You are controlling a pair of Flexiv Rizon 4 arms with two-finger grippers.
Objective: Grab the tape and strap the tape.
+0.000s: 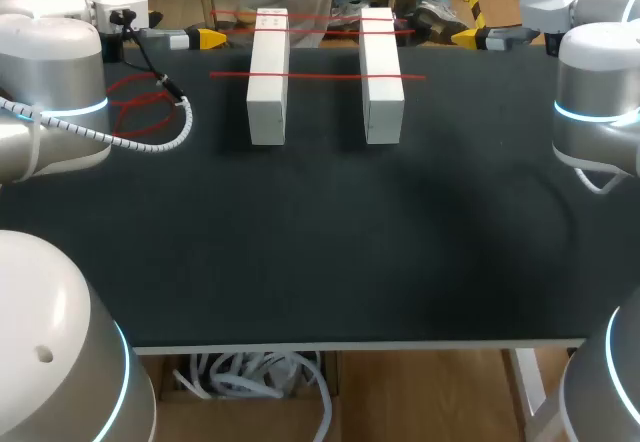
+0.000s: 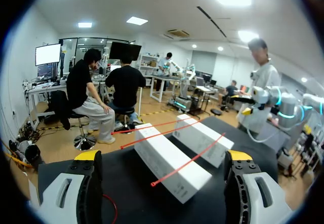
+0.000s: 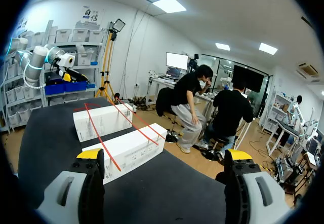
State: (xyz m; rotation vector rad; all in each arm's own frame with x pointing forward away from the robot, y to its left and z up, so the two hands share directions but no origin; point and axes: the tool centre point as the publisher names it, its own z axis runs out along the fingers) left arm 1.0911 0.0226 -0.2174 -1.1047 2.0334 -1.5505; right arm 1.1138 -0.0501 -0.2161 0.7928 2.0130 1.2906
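Observation:
Two long white boxes (image 1: pixel 268 77) (image 1: pixel 381 75) lie side by side at the back of the black table (image 1: pixel 320 252). Thin red tape strands (image 1: pixel 320 75) run across both boxes, one over their middles and two near their far ends. A loose tangle of red tape (image 1: pixel 135 107) lies left of the boxes. My left gripper (image 1: pixel 208 37) hangs open at the back left, apart from the boxes. My right gripper (image 1: pixel 466 37) hangs open at the back right. In the left wrist view the open left gripper (image 2: pixel 162 183) faces the boxes (image 2: pixel 169 165) and the tape (image 2: pixel 187 160). In the right wrist view the open right gripper (image 3: pixel 163 183) faces the boxes (image 3: pixel 129 150) and the tape (image 3: pixel 104 143).
A black cable with a white spiral wrap (image 1: pixel 150 142) trails from my left arm over the table's left part. My right arm (image 2: pixel 278 102) shows beyond the boxes in the left wrist view, my left arm (image 3: pixel 43 59) in the right wrist view.

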